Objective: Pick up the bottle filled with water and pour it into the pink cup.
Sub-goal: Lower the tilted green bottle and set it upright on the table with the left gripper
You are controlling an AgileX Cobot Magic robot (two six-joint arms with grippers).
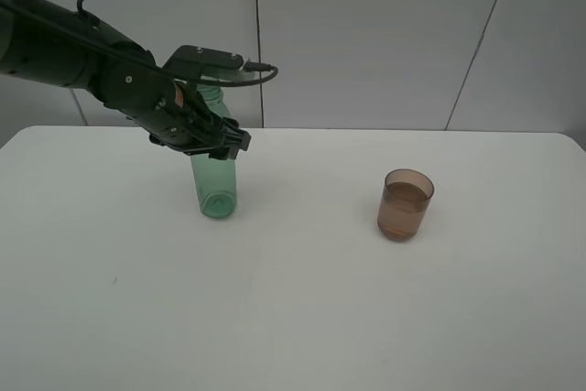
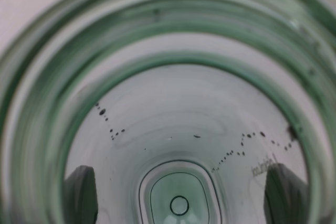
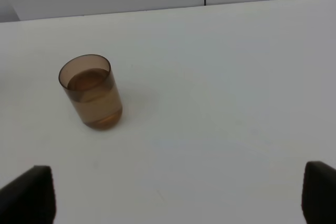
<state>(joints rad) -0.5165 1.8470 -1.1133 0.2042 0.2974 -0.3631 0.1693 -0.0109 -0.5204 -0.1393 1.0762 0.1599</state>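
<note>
Bottle (image 2: 178, 129): green transparent plastic fills the left wrist view, seen straight down through its open neck to the rounded base; small dark specks dot the inner wall.
Left gripper (image 1: 203, 132): black claw pinching the bottle around its upper body, reaching in from the left of the high view; two dark fingers (image 2: 80, 192) show through the plastic on either side.
Bottle position: standing upright on the white table (image 1: 293, 318), left of centre.
Pink cup (image 1: 405, 205): brownish-pink tumbler, upright, well apart from the bottle on the right, partly filled with liquid.
Right gripper (image 3: 173, 195): fingertips spread wide at the frame's corners, holding nothing, with the cup beyond them.
Background: pale wall panels (image 1: 366, 34) behind the table.
</note>
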